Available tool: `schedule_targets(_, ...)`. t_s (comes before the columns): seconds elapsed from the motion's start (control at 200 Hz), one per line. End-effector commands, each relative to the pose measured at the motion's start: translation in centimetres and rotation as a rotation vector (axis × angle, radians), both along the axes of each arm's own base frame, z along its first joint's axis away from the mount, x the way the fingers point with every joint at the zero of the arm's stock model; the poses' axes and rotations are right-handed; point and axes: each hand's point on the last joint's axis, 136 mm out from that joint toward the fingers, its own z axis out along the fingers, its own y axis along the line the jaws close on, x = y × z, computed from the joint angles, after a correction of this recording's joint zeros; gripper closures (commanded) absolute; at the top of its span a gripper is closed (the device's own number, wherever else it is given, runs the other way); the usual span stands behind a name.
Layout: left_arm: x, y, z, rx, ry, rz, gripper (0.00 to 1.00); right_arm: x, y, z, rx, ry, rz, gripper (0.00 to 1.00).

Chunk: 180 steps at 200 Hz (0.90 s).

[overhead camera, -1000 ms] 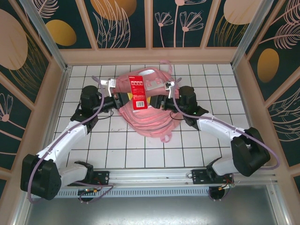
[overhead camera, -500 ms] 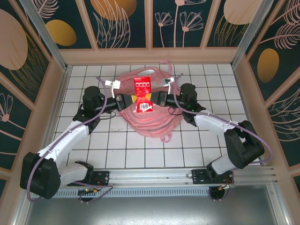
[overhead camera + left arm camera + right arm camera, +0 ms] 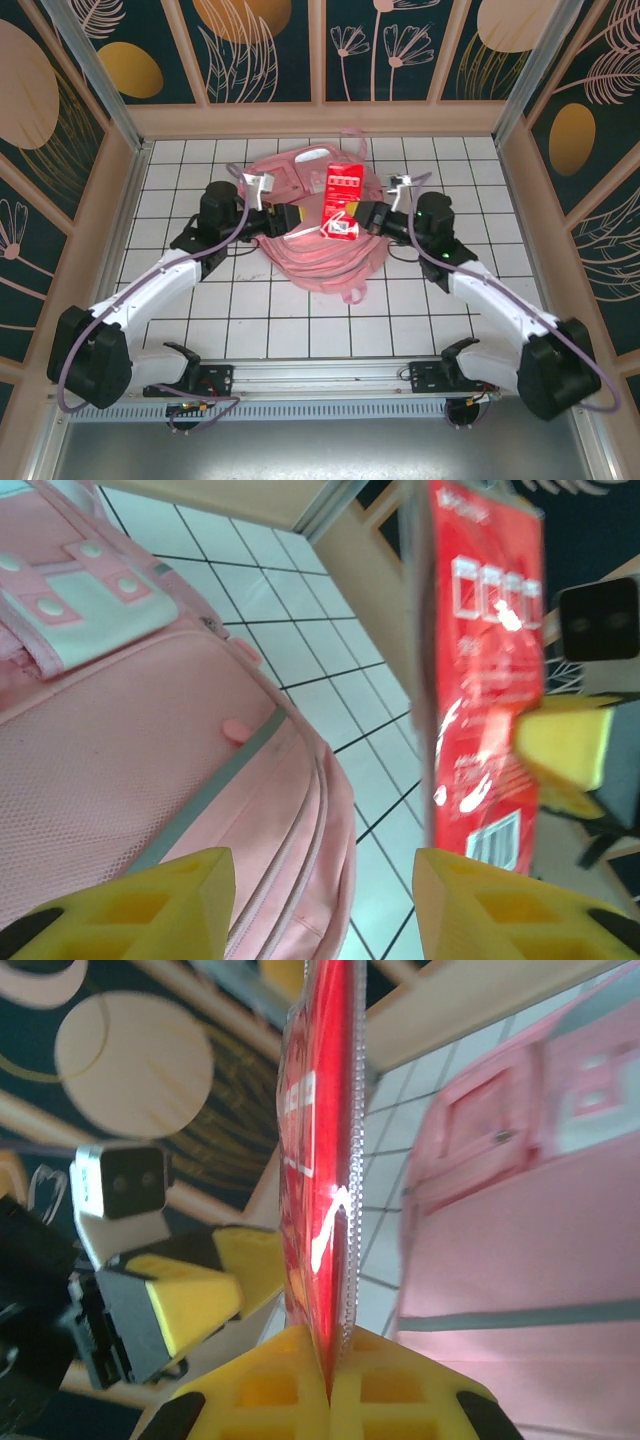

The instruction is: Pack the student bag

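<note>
The student bag is a soft pink backpack lying flat at the middle of the tiled table, its front pockets and white patch facing up. A flat red packet hangs upright above the bag. My right gripper is shut on the packet's right side edge, pinching it edge-on between the yellow pads. Just left of the packet, my left gripper stands open over the bag with nothing between its fingers. In the left wrist view the red packet is off to the right.
White tiled floor surrounds the bag. Wooden-framed walls close in the back and both sides. A loose pink strap trails toward the near side. Both arm bases sit on the rail at the front edge.
The red packet passed from my left gripper to my right. The left jaws opened and let go, the right jaws closed on it, and the packet shifted right.
</note>
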Motion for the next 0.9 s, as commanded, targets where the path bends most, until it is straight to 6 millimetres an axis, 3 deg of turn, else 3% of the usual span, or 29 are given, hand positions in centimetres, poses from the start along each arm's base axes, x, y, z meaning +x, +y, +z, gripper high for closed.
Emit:
schedule_targets(0.0, 0.6, -0.7, -1.1, 0.135, -0.056, 0.042, 0.5, 0.4, -4.9, -2.9, -0.13, 0.061, -0.221, 1.0)
schedule_targets(0.2, -1.4, -4.7, -4.2, 0.294, -0.096, -0.035, 0.56, -1.0, -11.1, -4.8, -0.181, 0.122, -0.415, 1.0)
schedule_targets(0.385, -4.7, -8.8, -8.7, 0.454, -0.114, -0.151, 0.58, -1.9, -14.4, -6.1, -0.164, 0.165, -0.504, 1.0)
schedule_targets(0.41, -4.7, -9.7, -8.1, 0.452, -0.13, -0.159, 0.58, -1.9, -14.6, -6.2, -0.157, 0.171, -0.505, 1.0)
schedule_targets(0.636, -5.8, -12.4, -11.6, 0.565, -0.131, -0.21, 0.58, -2.0, -15.0, -6.7, -0.117, 0.192, -0.491, 1.0)
schedule_targets(0.826, -4.6, -12.1, -12.6, 0.641, -0.143, -0.152, 0.57, -2.0, -14.8, -7.0, -0.107, 0.195, -0.478, 1.0)
schedule_targets(0.846, -4.4, -12.1, -13.7, 0.665, -0.132, -0.149, 0.57, -2.0, -14.8, -7.0, -0.106, 0.196, -0.478, 1.0)
schedule_targets(0.896, -4.1, -11.9, -13.9, 0.681, -0.136, -0.134, 0.56, -2.0, -14.7, -7.2, -0.105, 0.201, -0.474, 1.0)
